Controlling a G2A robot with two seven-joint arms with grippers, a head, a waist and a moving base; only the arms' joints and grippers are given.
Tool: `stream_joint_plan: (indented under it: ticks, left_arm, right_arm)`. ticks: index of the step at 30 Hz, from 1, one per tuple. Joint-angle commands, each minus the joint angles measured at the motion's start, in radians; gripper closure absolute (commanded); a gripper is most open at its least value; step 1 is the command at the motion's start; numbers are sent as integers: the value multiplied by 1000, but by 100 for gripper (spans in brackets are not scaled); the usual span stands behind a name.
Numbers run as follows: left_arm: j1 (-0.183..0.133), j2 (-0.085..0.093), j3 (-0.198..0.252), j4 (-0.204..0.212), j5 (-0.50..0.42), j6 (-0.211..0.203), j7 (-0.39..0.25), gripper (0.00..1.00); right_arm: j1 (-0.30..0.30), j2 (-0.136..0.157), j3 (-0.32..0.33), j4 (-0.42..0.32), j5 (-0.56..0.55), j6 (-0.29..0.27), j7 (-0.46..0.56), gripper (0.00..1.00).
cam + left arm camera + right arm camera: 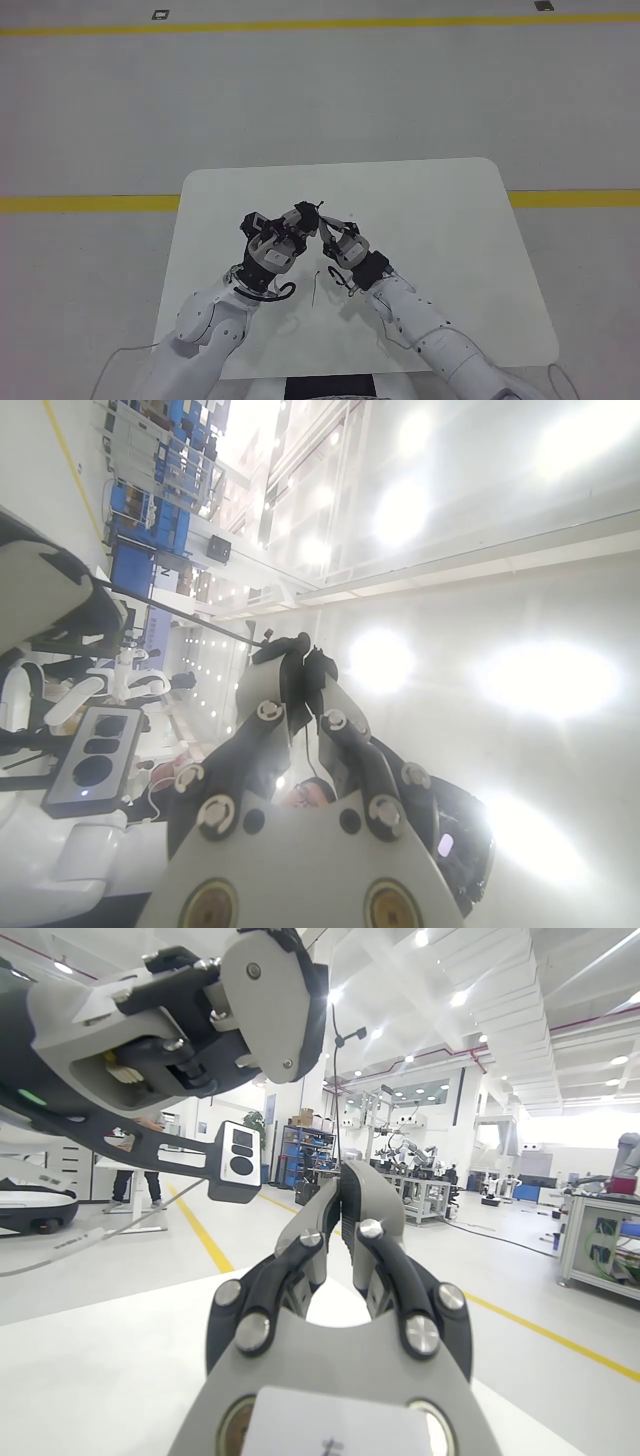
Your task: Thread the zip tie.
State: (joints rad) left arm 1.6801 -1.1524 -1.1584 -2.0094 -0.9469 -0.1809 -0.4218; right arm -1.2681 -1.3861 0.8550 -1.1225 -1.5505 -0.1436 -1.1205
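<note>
The zip tie (335,1093) is a thin black strap stretched between my two grippers above the middle of the white table (450,220). My right gripper (342,1173) is shut on one end of the strap, which rises from its fingertips to the left gripper (280,1003). A small black head (340,1040) sits on the strap near the left gripper, with a short stub sticking out sideways. My left gripper (302,657) is shut on the other end, and the zip tie (180,612) runs away from it as a straight line. In the top view the left gripper (303,215) and right gripper (327,228) nearly touch.
A thin dark line (313,285) lies on the table just in front of the grippers. The table has bare surface on all sides of the arms. Yellow floor lines (90,203) run behind and beside it.
</note>
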Motion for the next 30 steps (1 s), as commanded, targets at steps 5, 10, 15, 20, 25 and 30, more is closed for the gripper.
stream_joint_plan:
  ticks: [5,10,15,20,25,30]
  left_arm:
    - [-3,-2,-1,1,5,-2,1,100]
    - [-7,-4,0,10,11,-7,6,100]
    - [-12,-5,1,17,21,-8,12,100]
    - [-19,-7,3,32,21,-1,16,100]
    - [-20,-8,1,23,7,0,9,100]
    - [-14,-8,-7,15,2,4,1,100]
  right_arm:
    - [0,0,4,1,-9,1,-2,100]
    - [0,0,12,2,-4,4,-21,100]
    - [0,0,15,-2,-13,13,-44,100]
    - [6,3,5,-7,-19,28,-57,100]
    - [40,17,-58,34,-19,86,-14,100]
    - [58,26,-89,51,-19,122,4,100]
